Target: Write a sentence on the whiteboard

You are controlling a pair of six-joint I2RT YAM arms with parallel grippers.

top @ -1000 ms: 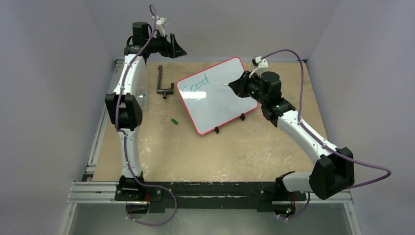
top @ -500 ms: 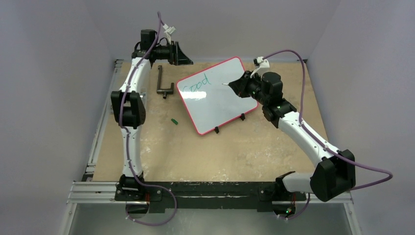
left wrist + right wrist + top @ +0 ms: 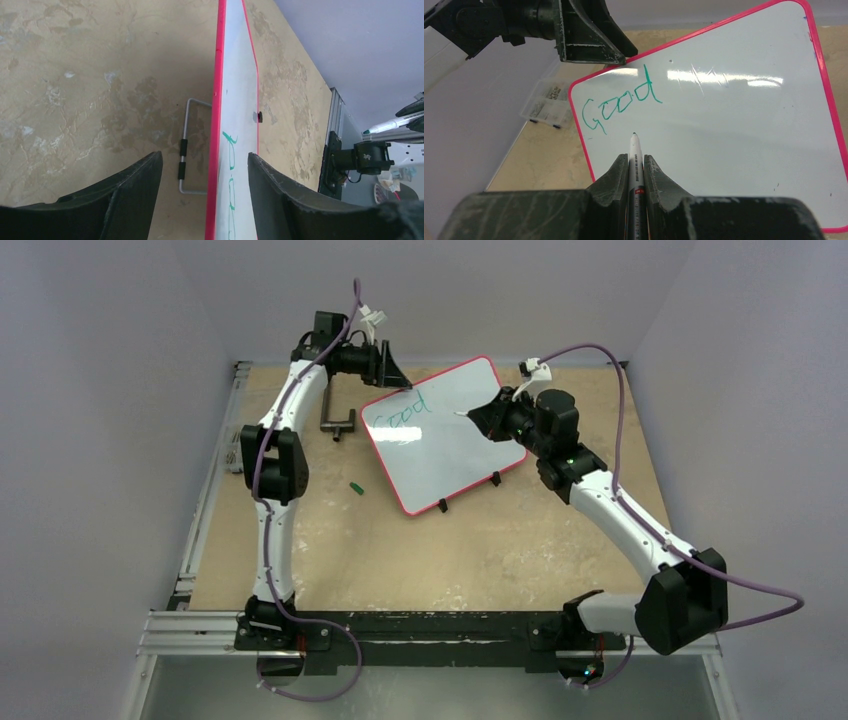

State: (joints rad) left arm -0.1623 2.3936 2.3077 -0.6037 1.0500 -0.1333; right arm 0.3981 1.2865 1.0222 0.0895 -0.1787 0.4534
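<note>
Green lettering (image 3: 621, 107) reading "Good" sat on the whiteboard (image 3: 440, 440), propped tilted on the table (image 3: 400, 550). My right gripper (image 3: 635, 159) clamped the marker (image 3: 634, 145) just under it; my left gripper (image 3: 202, 157) gaped astride the board's red edge.

Tally: one of each
Red-framed white whiteboard (image 3: 440, 455), green handwritten word (image 3: 621, 106), white marker pen (image 3: 634, 165), small green cap (image 3: 355, 486), dark metal bracket (image 3: 327, 400), clear plastic box (image 3: 548, 105).

At my twelve o'clock the whiteboard (image 3: 734, 130) gleams glossy; my fingers (image 3: 611, 181) are matt, scuffed black plastic; the tabletop (image 3: 551, 162) looks rough, mottled.
</note>
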